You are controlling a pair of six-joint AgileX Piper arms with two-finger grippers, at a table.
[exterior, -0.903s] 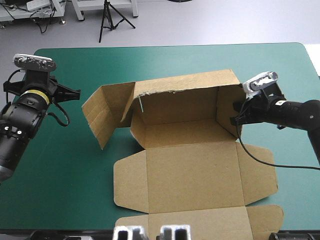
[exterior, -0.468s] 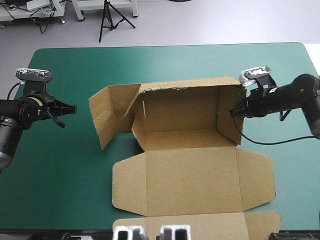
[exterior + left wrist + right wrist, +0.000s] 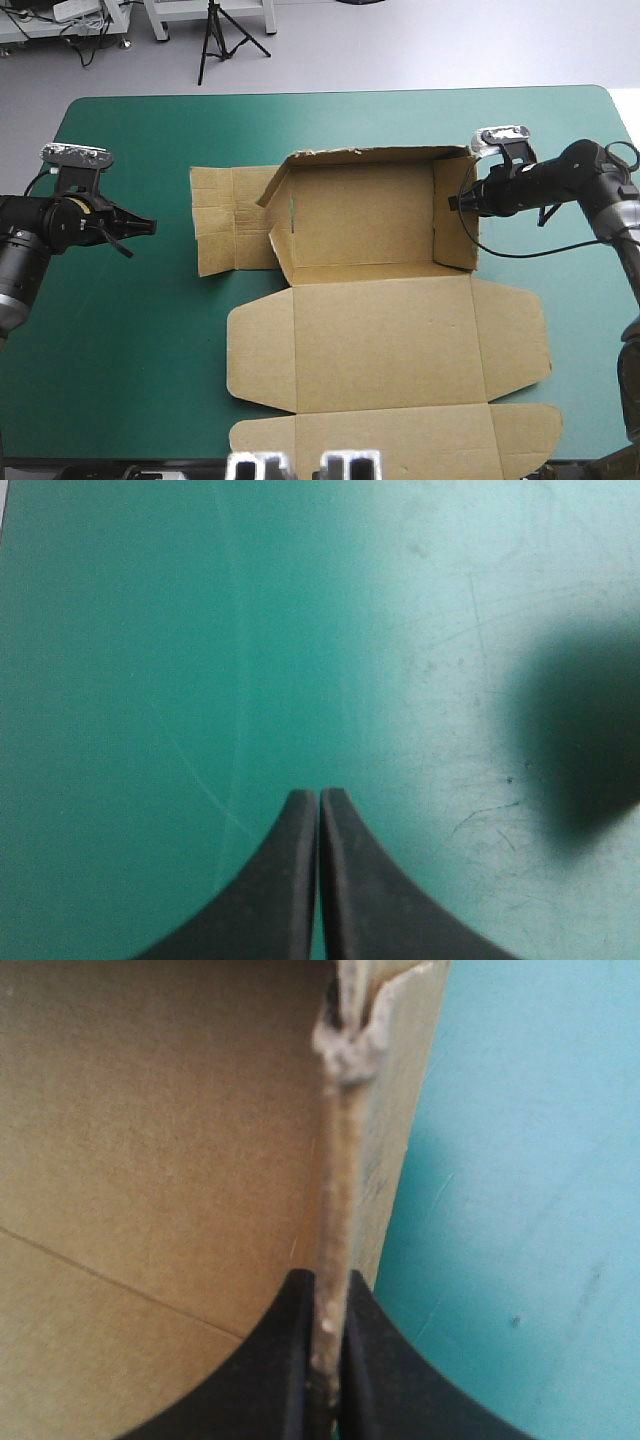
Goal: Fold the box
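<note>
Now we see the brown box centred on the tabletop, far and right walls raised, near panels flat; our right jaws pinch the right wall, our left jaws sit pressed together, well apart

There are 1 box, 2 arms and 1 table.

box: middle of table; raised walls toward far edge, flat panels toward near edge.
side flap: outside the left wall, spread toward the table's left edge.
right gripper: at the right wall, wall edge between the fingers.
left gripper: left of box, well apart, over bare table.
</note>
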